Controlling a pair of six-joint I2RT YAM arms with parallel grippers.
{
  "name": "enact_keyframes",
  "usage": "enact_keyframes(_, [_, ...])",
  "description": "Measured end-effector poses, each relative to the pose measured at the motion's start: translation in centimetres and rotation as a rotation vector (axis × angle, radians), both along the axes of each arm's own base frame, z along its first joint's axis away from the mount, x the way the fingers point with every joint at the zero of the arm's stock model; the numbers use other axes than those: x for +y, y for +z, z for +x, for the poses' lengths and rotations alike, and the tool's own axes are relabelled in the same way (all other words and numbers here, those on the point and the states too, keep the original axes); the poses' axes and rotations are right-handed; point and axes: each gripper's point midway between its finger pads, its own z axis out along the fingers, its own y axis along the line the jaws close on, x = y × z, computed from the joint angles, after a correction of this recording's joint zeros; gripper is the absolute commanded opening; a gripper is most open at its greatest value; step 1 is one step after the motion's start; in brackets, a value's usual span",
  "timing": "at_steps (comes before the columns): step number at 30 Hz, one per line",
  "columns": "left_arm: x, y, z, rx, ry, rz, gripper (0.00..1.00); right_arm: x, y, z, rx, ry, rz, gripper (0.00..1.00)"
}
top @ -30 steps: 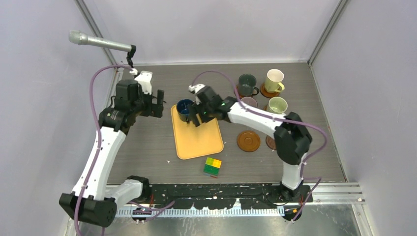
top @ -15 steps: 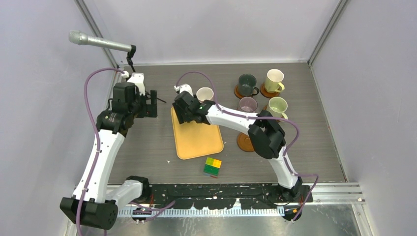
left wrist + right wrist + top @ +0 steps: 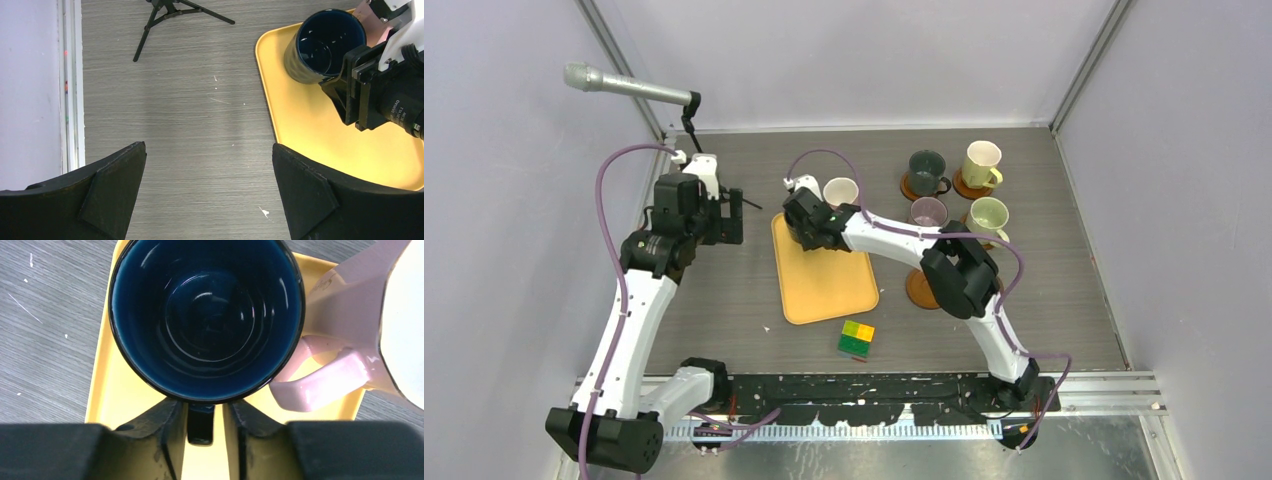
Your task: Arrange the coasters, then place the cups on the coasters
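Observation:
The dark blue mug (image 3: pixel 205 315) stands upright on the far left corner of the orange tray (image 3: pixel 824 285). My right gripper (image 3: pixel 202 412) reaches down in front of it with its jaws narrowed on either side of the mug's handle (image 3: pixel 201 426); a thin gap still shows on the handle's right. The white-pink mug (image 3: pixel 840 191) stands right beside the blue one. A bare reddish-brown coaster (image 3: pixel 919 290) peeks out from under my right arm. My left gripper (image 3: pixel 209 155) hangs open over bare table left of the tray, holding nothing.
Dark grey-green (image 3: pixel 924 172) and pale yellow (image 3: pixel 981 163) mugs sit on coasters at the back right, with mauve (image 3: pixel 927 211) and light green (image 3: pixel 989 214) mugs in front of them. A yellow-green block (image 3: pixel 856 339) lies near the tray's front. A microphone stand (image 3: pixel 170 10) is at the back left.
My right gripper swung left to the tray's far corner and its jaws narrowed around the blue mug's handle. The left arm drew back slightly to the left.

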Motion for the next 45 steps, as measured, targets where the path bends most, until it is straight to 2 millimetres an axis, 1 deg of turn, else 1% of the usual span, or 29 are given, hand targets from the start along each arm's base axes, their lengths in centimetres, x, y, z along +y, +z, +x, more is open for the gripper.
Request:
enact_keyframes(5, [0.0, -0.2, 0.0, 0.004, 0.000, 0.001, 1.00, -0.2, -0.9, -0.1, 0.003, 0.048, -0.012, 0.15])
enact_keyframes(8, [0.0, -0.2, 0.0, 0.004, -0.002, 0.003, 1.00, -0.6, -0.8, -0.4, -0.008, 0.095, -0.024, 0.03])
enact_keyframes(9, [0.0, -0.2, 0.0, 0.004, -0.002, 0.003, 1.00, -0.8, -0.8, -0.6, -0.009, 0.111, -0.029, 0.01])
enact_keyframes(14, [0.0, -0.2, 0.0, 0.004, -0.003, 0.003, 1.00, -3.0, -0.5, -3.1, 0.023, 0.194, -0.056, 0.00])
enact_keyframes(18, [-0.1, -0.2, -0.1, 0.005, -0.010, 0.001, 1.00, -5.3, 0.6, -5.6, 0.058, 0.264, -0.047, 0.00])
enact_keyframes(21, [-0.2, -0.2, -0.1, 0.007, -0.017, 0.002, 1.00, -6.9, 2.3, -7.7, 0.078, 0.334, -0.003, 0.00])
enact_keyframes(24, [-0.2, -0.3, -0.1, 0.009, -0.029, 0.007, 1.00, -8.4, 4.5, -8.9, 0.073, 0.383, 0.064, 0.00])
enact_keyframes(26, [-0.3, -0.3, 0.0, 0.012, -0.035, 0.008, 1.00, -9.9, 6.1, -9.3, 0.066, 0.401, 0.110, 0.00])
enact_keyframes(28, [-0.4, -0.4, 0.0, 0.017, -0.039, 0.008, 1.00, -11.5, 7.6, -9.3, 0.053, 0.401, 0.153, 0.00])
enact_keyframes(31, [-0.4, -0.6, -0.1, 0.025, -0.042, 0.008, 1.00, -14.3, 8.7, -9.4, 0.047, 0.389, 0.190, 0.00])
enact_keyframes(32, [-0.5, -0.6, -0.1, 0.029, -0.046, 0.006, 1.00, -15.6, 8.9, -9.7, 0.049, 0.382, 0.188, 0.00])
enact_keyframes(34, [-0.6, -0.8, -0.1, 0.038, -0.052, 0.003, 1.00, -17.6, 9.0, -10.6, 0.059, 0.368, 0.170, 0.00])
enact_keyframes(37, [-0.8, -1.1, -0.1, 0.052, -0.060, -0.002, 1.00, -19.1, 9.0, -12.4, 0.068, 0.375, 0.153, 0.00])
enact_keyframes(40, [-1.0, -1.2, 0.1, 0.060, -0.065, -0.006, 1.00, -21.1, 8.7, -14.0, 0.075, 0.359, 0.134, 0.00])
enact_keyframes(45, [-1.2, -1.0, 0.3, 0.059, -0.072, -0.017, 1.00, -25.4, 7.7, -14.6, 0.051, 0.226, 0.080, 0.00])
